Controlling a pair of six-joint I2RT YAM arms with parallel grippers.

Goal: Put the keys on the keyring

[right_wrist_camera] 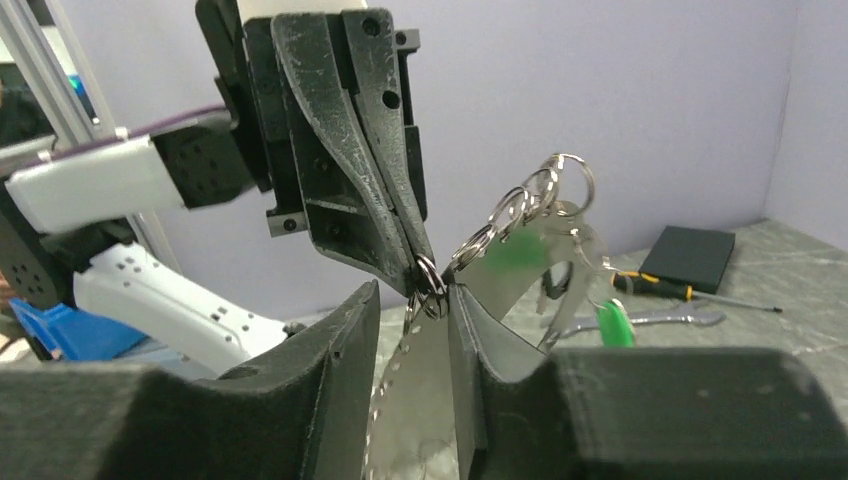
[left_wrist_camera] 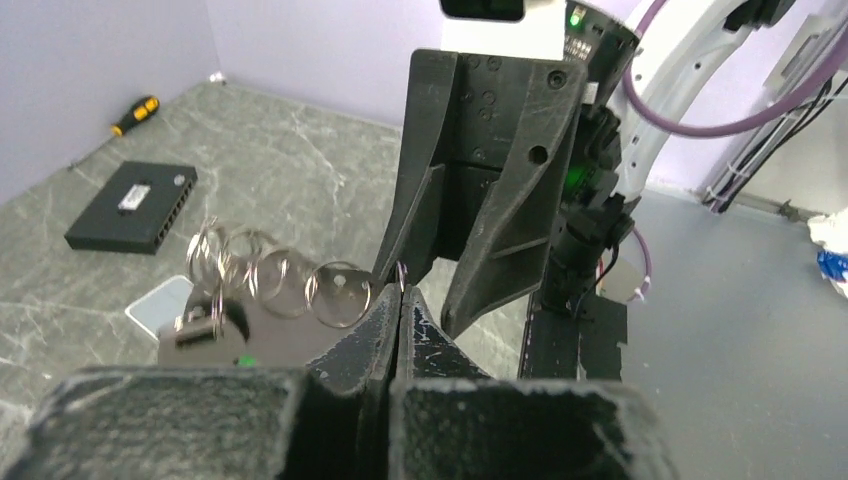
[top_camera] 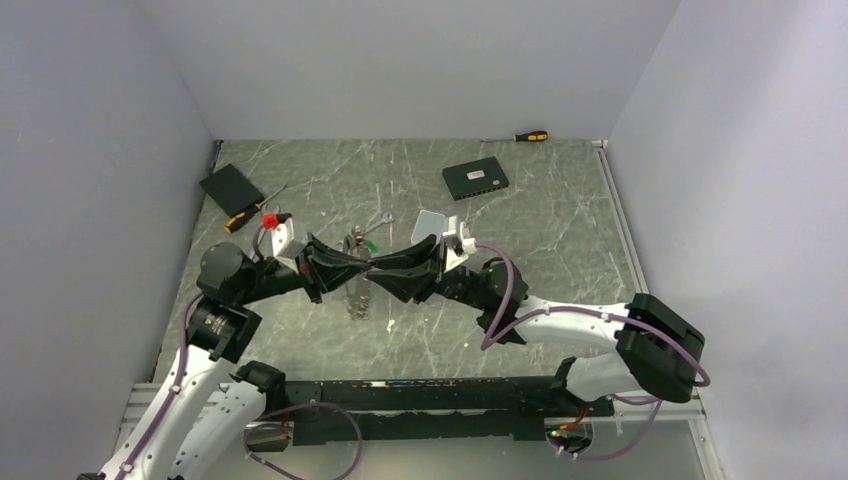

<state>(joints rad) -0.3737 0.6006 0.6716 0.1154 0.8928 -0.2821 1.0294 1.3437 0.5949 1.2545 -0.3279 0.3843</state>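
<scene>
1. The dark marbled table carries all loose items except the keyring. Pale walls enclose it on three sides.
2. The left arm and the right arm reach inward. Their grippers meet tip to tip above the middle of the table.
3. The left gripper is fully closed. Its fingertips pinch the end ring of the keyring.
4. The right gripper has its jaws parted. A flat silver blade from the keys hangs in the gap. Contact between that blade and the fingers cannot be confirmed.
5. A black ported box lies on the far right of the table. A flat black box lies at the far left.
6. A pale grey card lies on the table just beyond the right gripper.
7. One yellow-and-black screwdriver lies against the back wall. A second screwdriver lies just beside the flat black box.
8. A silver wrench lies flat on the table just beyond the grippers.
9. The keyring is off the table, held between the two grippers. It appears as a string of linked silver split rings leading away from the pinch point. The rest of the keys hang below these rings.
10. A green tag hangs among the keys.
</scene>
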